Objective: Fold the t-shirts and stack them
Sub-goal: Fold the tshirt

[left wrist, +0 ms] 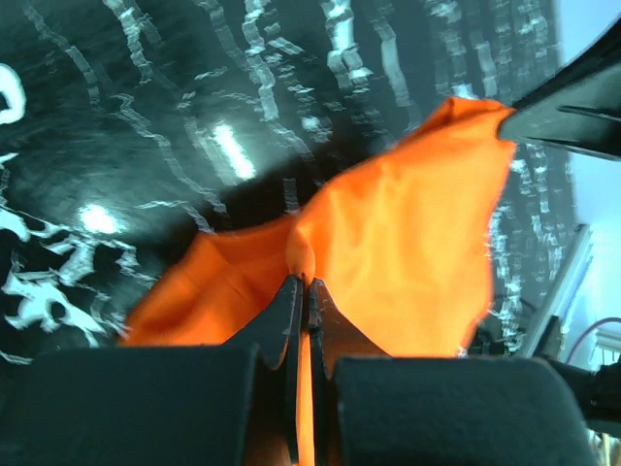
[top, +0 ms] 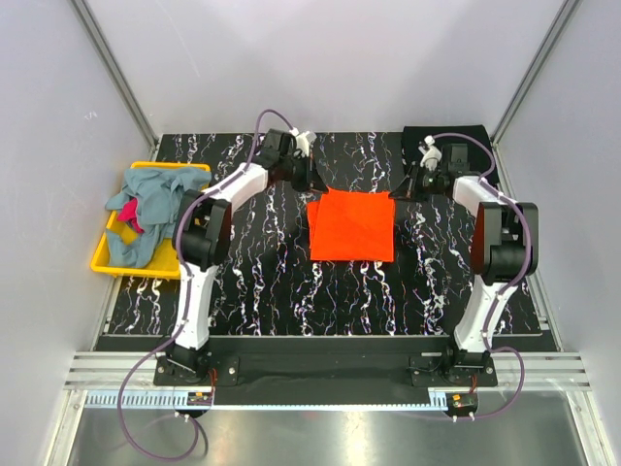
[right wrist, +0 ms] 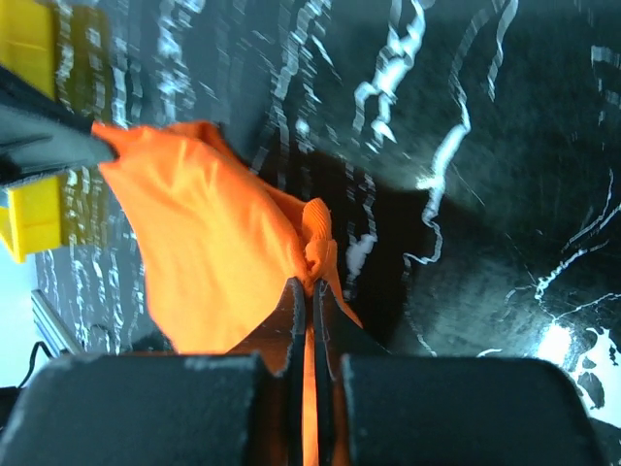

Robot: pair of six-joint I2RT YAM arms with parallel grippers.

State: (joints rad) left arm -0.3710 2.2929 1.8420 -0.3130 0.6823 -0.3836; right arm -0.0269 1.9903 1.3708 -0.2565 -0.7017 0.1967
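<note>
The bright orange t-shirt (top: 351, 224) lies folded in the middle of the table, its far edge lifted. My left gripper (top: 312, 181) is shut on its far left corner, and the cloth (left wrist: 408, 243) bunches between the jaws in the left wrist view. My right gripper (top: 403, 186) is shut on the far right corner, and the cloth (right wrist: 213, 243) shows pinched in the right wrist view. A black t-shirt (top: 458, 135) lies at the far right corner. Grey-blue t-shirts (top: 153, 209) and a magenta one (top: 130, 216) are heaped in the bin.
A yellow plastic bin (top: 105, 260) stands at the table's left edge and shows in the right wrist view (right wrist: 29, 223). The black marbled table (top: 291, 291) stretches in front of the orange shirt. Grey walls close off the back and sides.
</note>
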